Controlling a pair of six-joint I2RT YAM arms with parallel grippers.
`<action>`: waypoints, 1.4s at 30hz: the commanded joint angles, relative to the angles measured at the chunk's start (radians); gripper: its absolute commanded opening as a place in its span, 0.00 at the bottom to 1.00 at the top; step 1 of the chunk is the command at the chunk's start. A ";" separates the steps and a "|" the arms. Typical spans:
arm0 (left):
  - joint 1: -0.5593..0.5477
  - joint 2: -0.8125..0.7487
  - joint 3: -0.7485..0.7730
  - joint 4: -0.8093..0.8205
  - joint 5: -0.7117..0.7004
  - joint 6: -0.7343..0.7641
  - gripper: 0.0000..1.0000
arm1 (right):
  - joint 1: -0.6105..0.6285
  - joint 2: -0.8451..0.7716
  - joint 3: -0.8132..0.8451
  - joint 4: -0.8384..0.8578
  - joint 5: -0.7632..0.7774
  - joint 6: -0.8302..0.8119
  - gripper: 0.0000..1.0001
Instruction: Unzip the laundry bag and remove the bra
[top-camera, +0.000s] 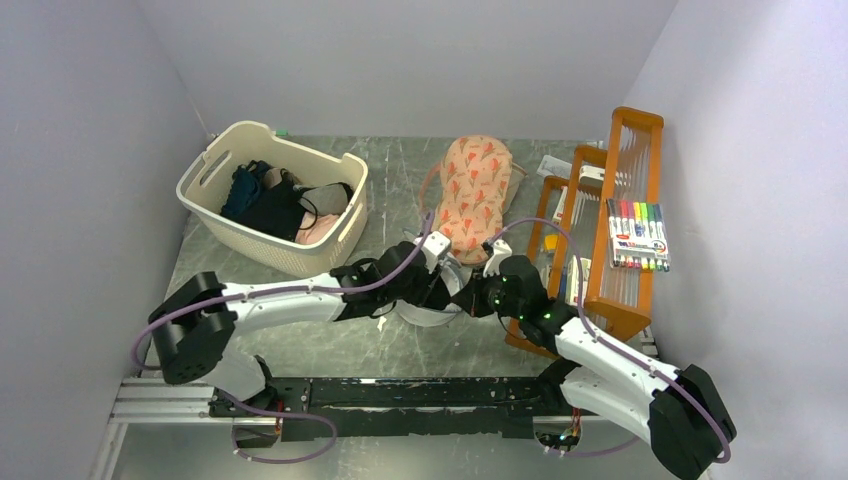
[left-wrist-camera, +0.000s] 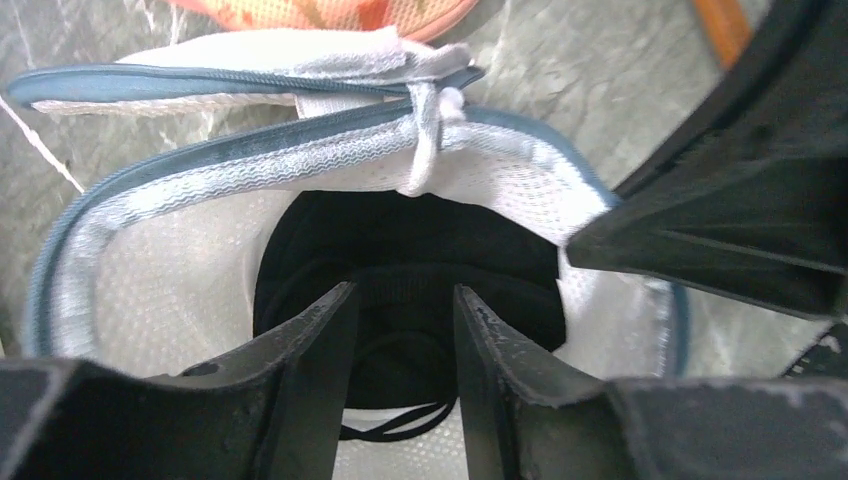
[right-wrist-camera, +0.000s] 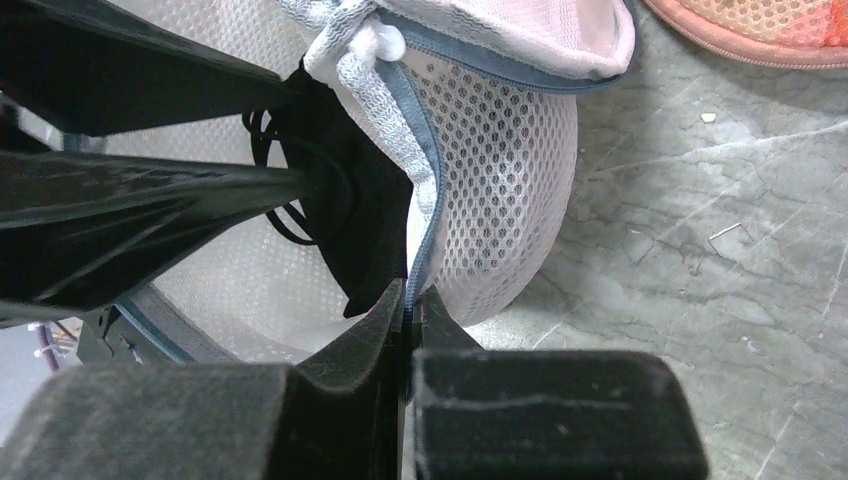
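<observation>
The left gripper (left-wrist-camera: 402, 295) has its jaws partway open and poked down into the unzipped laundry bag (left-wrist-camera: 150, 300), a floppy white honeycomb-mesh drum. The bra (left-wrist-camera: 400, 235), a smooth black rounded cup with a thin cord strap, sits inside, right between and just past the tips. The right gripper (right-wrist-camera: 410, 300) is squeezed tight on the bag's grey-blue zip rim (right-wrist-camera: 398, 110), bra just left of its jaws.

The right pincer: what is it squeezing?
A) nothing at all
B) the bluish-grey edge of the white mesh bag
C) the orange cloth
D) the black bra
B: in the right wrist view the right pincer is closed on the zip rim of the laundry bag, while the bra sits inside the bag, not between those fingers.
</observation>
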 joint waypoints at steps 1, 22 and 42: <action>0.002 0.061 0.053 0.027 -0.097 -0.031 0.49 | 0.012 0.001 -0.015 0.036 0.016 0.013 0.00; 0.101 0.289 0.121 0.167 0.020 0.040 0.71 | 0.014 -0.017 0.026 0.023 0.071 -0.018 0.00; 0.101 0.076 0.029 0.143 0.185 -0.001 0.07 | 0.016 0.050 0.039 0.089 0.069 -0.026 0.00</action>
